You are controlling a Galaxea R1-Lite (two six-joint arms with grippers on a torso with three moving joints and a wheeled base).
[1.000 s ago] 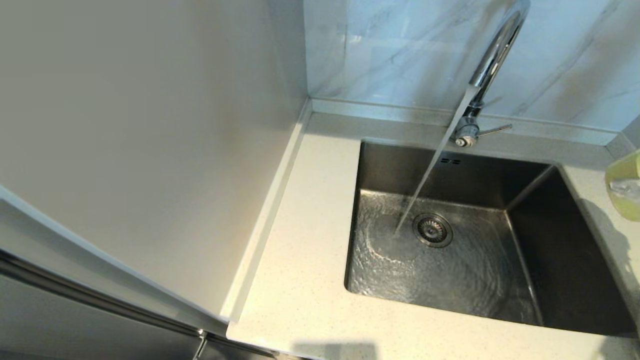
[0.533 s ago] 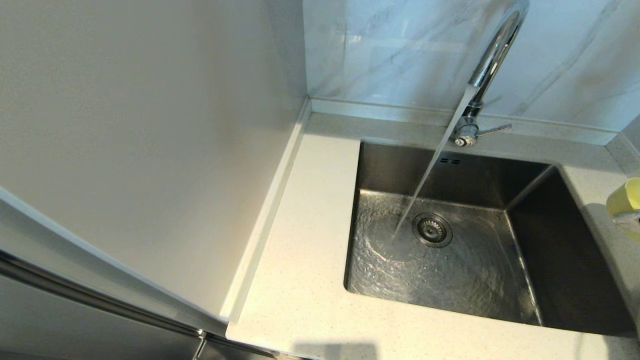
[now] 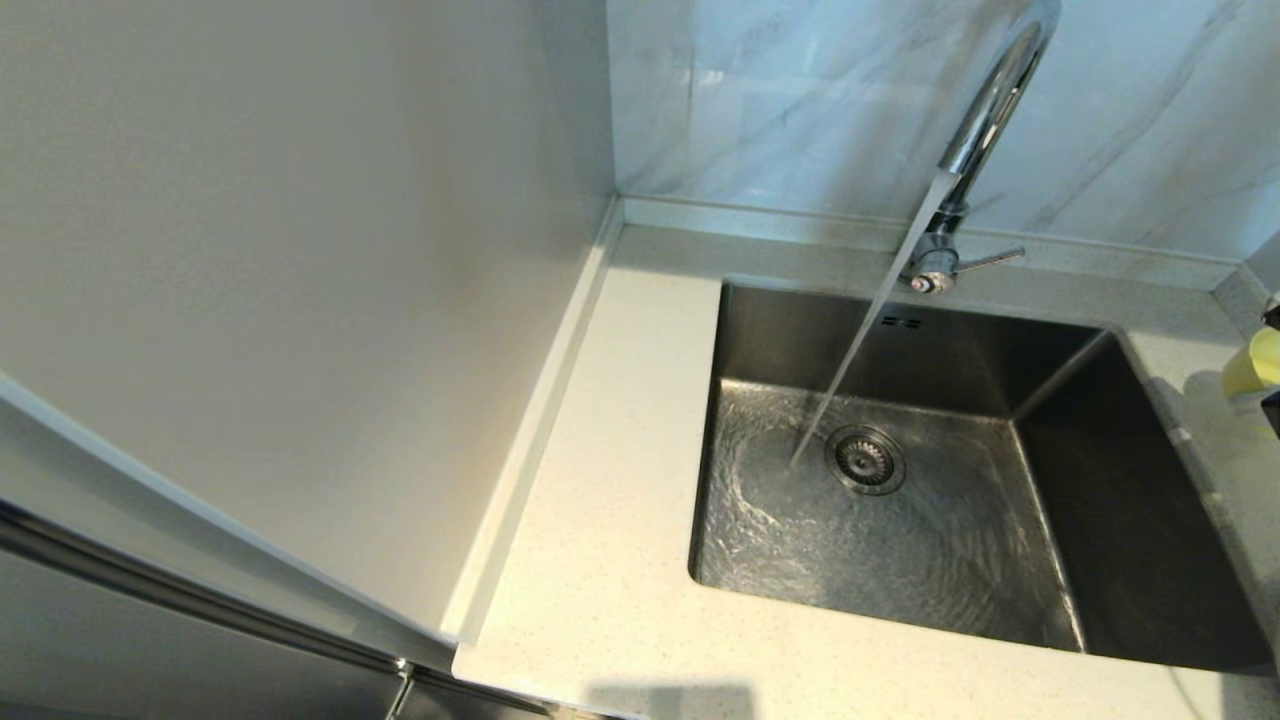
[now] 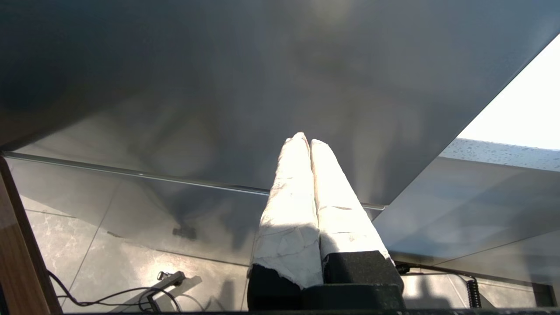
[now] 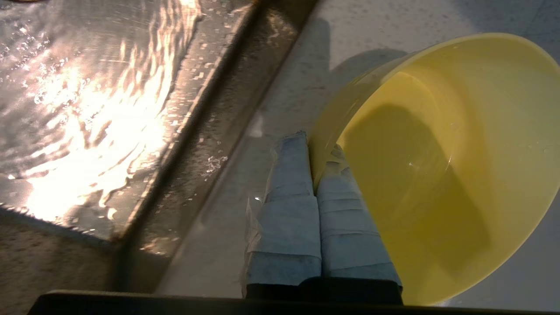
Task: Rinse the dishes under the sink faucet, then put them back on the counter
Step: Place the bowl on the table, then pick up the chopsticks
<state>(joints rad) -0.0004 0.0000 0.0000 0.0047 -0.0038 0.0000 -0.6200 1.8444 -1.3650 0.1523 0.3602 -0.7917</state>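
The bowl [image 5: 437, 166] is pinched at its rim by the right gripper [image 5: 317, 153], apparently just above the counter [image 5: 280, 87] beside the sink [image 3: 900, 480]; the left gripper [image 4: 306, 142] is closed, parked.

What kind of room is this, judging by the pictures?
Most likely a kitchen: a steel sink set in a speckled counter, a chrome tap running water, and a yellow bowl held by the right claw.

Head view above sink [image 3: 900, 480]; wrist views close behind claws.
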